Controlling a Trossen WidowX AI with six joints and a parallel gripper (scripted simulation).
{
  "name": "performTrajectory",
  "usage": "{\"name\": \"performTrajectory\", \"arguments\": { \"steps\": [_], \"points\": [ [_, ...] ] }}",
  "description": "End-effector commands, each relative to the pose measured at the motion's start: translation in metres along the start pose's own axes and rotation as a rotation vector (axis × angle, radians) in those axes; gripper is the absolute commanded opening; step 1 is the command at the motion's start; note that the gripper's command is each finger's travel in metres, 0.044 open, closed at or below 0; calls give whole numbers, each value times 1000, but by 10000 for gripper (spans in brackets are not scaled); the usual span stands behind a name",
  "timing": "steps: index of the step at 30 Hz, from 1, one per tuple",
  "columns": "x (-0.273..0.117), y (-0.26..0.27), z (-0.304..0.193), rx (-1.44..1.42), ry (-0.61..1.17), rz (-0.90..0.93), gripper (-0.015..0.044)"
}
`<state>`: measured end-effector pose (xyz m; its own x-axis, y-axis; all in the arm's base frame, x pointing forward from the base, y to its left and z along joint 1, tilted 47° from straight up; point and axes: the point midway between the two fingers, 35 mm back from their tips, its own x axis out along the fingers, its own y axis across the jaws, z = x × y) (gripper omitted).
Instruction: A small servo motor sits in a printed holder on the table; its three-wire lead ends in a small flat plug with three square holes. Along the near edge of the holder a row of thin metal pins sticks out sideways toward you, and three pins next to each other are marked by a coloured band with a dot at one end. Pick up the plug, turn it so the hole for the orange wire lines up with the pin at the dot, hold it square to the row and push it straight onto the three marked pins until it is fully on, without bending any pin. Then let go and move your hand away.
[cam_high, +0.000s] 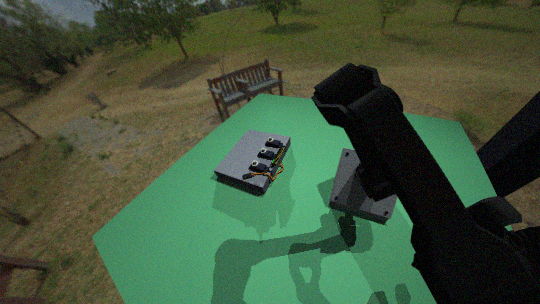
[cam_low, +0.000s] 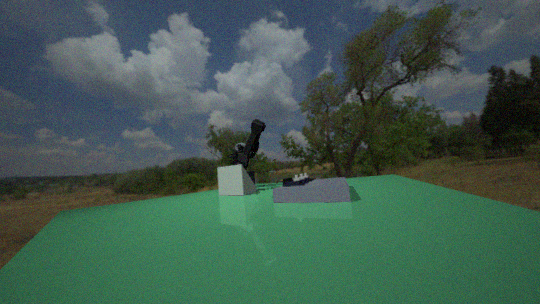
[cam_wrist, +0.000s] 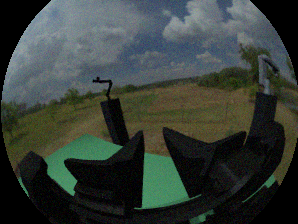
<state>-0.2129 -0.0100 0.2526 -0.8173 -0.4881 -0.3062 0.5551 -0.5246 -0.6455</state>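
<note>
The grey holder lies on the green table, with three small black servos on top. An orange-and-dark lead loops at its right front and runs to a small dark plug, which lies at the holder's front part. The pins, coloured band and dot are too small to make out. My gripper is raised high above the table, to the right of the holder in the top view, well away from the plug. Its fingers stand partly open with nothing between them. The wrist view shows no holder or plug.
A grey slab with dark corner holes lies right of the holder, partly behind my arm. A pale block stands left of the holder in the exterior view. Two dark posts rise beyond my fingers in the wrist view.
</note>
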Motion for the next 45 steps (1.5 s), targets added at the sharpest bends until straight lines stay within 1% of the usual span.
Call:
{"name": "performTrajectory", "arguments": {
  "steps": [1, 22, 45],
  "points": [
    [-3, -7, -8, 19, 39, -35, 115],
    [-37, -42, -55, 146, 273, -259, 115],
    [-99, -70, -104, 310, 520, -552, 115]
  ]
}}
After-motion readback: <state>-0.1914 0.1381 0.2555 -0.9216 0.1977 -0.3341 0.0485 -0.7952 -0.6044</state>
